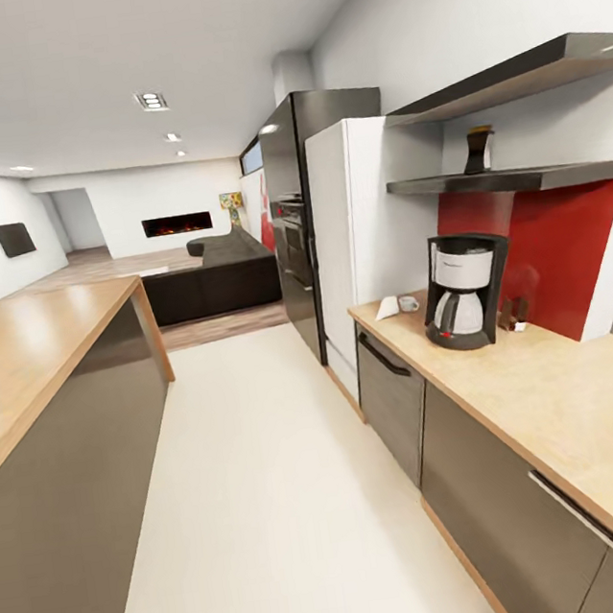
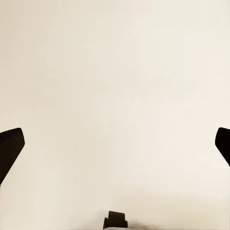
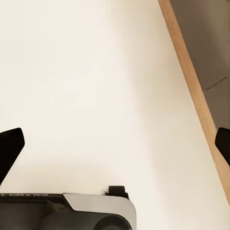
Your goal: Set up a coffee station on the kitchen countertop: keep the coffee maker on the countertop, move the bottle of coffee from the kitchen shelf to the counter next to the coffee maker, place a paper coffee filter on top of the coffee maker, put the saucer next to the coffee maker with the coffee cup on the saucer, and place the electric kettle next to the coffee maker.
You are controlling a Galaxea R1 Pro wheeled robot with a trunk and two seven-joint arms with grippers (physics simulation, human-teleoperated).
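Observation:
The coffee maker [image 1: 464, 291], black with a white band and a glass carafe, stands on the kitchen countertop [image 1: 551, 400] against the red backsplash. Just right of it is a faint clear-glass shape, the electric kettle [image 1: 515, 308]. The bottle of coffee [image 1: 478, 150] stands on the lower kitchen shelf [image 1: 522, 179] above. A white paper coffee filter [image 1: 387, 307] lies near the counter's far end, beside a small pale object [image 1: 409, 303] too small to identify. My left gripper [image 2: 115, 148] and right gripper [image 3: 115, 148] are open over the cream floor, nothing between their fingers.
A wooden island [image 1: 32, 352] stands at the left, with a cream floor aisle [image 1: 262, 486] between it and the dark cabinet fronts [image 1: 507, 503]. A white fridge [image 1: 355, 232] and black oven tower [image 1: 292, 231] stand beyond the counter. The cabinet's wooden base strip [image 3: 196, 96] runs beside my right gripper.

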